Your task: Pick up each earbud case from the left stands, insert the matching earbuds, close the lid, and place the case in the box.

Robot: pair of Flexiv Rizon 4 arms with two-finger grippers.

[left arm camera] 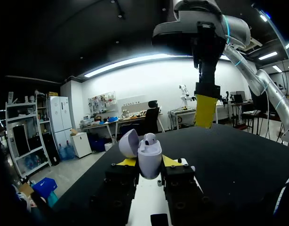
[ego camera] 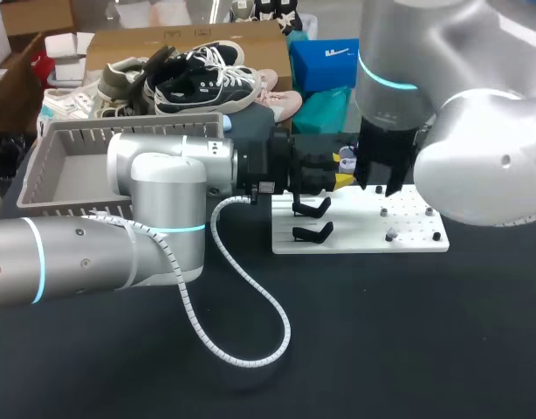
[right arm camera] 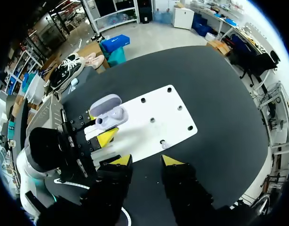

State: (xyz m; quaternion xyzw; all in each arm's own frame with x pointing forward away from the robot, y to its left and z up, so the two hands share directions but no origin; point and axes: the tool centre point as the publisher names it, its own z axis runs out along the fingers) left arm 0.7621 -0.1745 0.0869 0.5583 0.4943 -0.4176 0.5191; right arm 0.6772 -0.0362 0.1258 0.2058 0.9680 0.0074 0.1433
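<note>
dark matte table (ego camera: 381,332) carries a white board (ego camera: 408,240) with two black stands (ego camera: 312,209), and a grey box (ego camera: 41,175) stands at its left side. the left gripper (left arm camera: 149,161) is clamped on the earbud case (left arm camera: 149,165) and holds it upright above the board's left end, one finger on each side of the lower body. its lid (left arm camera: 128,142) stands open and one earbud (left arm camera: 149,138) sits inside. the right gripper (right arm camera: 145,160) hangs above the board, fingers apart and nothing between them. a small pale thing (right arm camera: 164,144) lies on the board just ahead of it; it may be the other earbud, but it is too small to say.

i judge the case to be light, hard and smooth, so it can slip or turn if pressed from above. the hold on the lower body looks right, because it leaves the hinge and lid free. the lid should be pushed gently.
</note>
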